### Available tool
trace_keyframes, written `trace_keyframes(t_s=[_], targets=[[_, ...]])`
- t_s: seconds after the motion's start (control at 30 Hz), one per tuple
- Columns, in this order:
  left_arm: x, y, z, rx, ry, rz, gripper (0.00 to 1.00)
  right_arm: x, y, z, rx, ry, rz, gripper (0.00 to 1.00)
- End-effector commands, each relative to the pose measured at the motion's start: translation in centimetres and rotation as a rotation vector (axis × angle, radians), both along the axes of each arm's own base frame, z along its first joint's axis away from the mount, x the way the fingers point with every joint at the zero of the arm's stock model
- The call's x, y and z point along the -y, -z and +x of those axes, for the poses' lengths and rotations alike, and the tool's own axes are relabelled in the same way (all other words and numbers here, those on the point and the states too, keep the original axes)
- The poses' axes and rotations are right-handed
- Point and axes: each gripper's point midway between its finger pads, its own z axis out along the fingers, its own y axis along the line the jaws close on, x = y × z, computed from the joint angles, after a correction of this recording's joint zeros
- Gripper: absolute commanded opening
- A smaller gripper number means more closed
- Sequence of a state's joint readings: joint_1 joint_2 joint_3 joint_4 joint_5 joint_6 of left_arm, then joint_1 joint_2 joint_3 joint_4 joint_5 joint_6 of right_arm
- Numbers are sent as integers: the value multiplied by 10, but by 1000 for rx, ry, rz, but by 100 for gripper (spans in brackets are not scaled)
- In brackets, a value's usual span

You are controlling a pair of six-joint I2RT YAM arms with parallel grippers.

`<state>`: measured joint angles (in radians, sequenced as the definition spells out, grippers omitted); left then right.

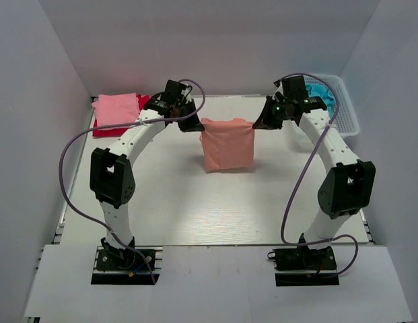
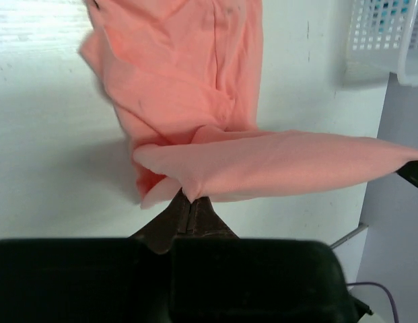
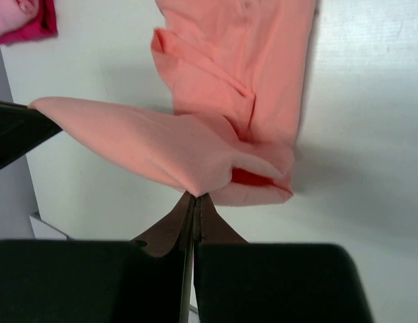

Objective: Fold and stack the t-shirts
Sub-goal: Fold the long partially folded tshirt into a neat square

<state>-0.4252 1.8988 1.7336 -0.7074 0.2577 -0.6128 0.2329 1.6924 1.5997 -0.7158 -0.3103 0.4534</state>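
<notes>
The salmon-orange shirt [image 1: 227,145] was held up over the middle of the table [image 1: 195,208], a little toward twelve o'clock. It was pinched at its two upper corners and hung as a doubled panel, with its lower edge at or near the tabletop. The left gripper [image 1: 193,122] was closed tight on the corner at nine o'clock of the shirt, and the right gripper [image 1: 261,122] on the corner at three o'clock. In both wrist views the jaws were seen pressed together with only a thin fold of cloth between them, and the top hem was stretched across to the other arm.

At ten o'clock on the table, a light pink shirt [image 1: 118,108] was seen lying folded on top of a red shirt [image 1: 104,132], so a stack of two was judged to be started. At two o'clock stood the white basket [image 1: 349,114], with a turquoise shirt [image 1: 323,89] bunched inside it, not yet taken out.

The task was judged to be about halfway done. The orange shirt was part-folded and had yet to be laid down, folded again and put on the stack. The turquoise one had not been dealt with at all.
</notes>
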Motion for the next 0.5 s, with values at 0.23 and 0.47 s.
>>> trace_keyframes(t_s=[0.23, 0.47], targets=[[0, -14, 75, 97, -22, -37, 0, -9, -8, 87, 104, -30, 17, 0], [0, 7, 112, 100, -29, -63, 0, -16, 17, 124, 116, -64, 33, 0]])
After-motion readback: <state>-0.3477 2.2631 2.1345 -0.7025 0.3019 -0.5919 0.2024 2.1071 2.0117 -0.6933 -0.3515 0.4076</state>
